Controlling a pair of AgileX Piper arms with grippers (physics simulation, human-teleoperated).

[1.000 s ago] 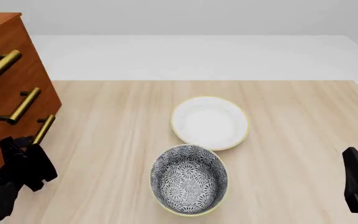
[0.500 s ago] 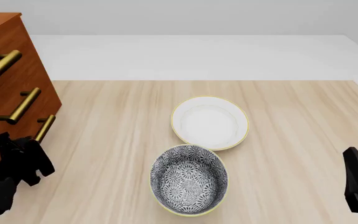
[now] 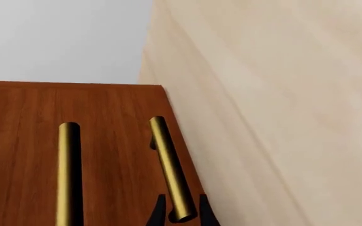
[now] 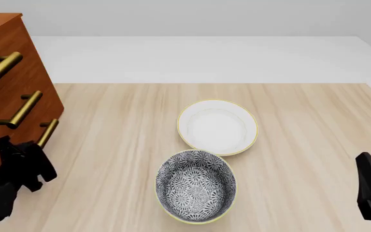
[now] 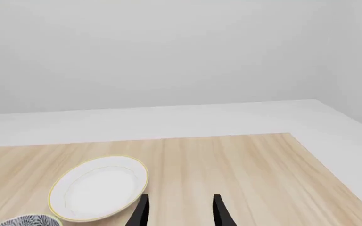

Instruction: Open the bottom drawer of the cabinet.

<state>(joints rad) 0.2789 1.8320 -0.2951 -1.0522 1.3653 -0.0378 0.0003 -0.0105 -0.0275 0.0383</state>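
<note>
So the bottom drawer (image 4: 18,145), the lowest reddish-brown wooden front with a brass bar handle (image 3: 171,169), sits at the base of the reddish-brown wooden cabinet (image 4: 5,63) on the far left edge of the light wooden desk (image 4: 301,125). In the front view I can't tell if it's pulled out at all; its front looks about flush with the two drawers above.

The left hand (image 3: 179,214) is right on that handle: in the left wrist view the two black fingertips (image 3: 159,214) sit on either side of the near end of the brass bar, nearly closed, seemingly pinching it. The next handle up (image 3: 69,174) runs alongside it on the same wooden face. In the front view the black left arm (image 4: 18,169) hangs low against the cabinet's lower corner and hides the bottom end of that handle.

Out from there, a white shallow bowl with a yellow rim (image 4: 217,127) sits mid-desk, and a grey-and-white floral patterned bowl (image 4: 196,186) is just beside it on the near side, maybe touching.

The right hand (image 5: 179,209) is well apart from everything at the right edge, fingers spread with nothing between them, pointing over bare desk.
</note>
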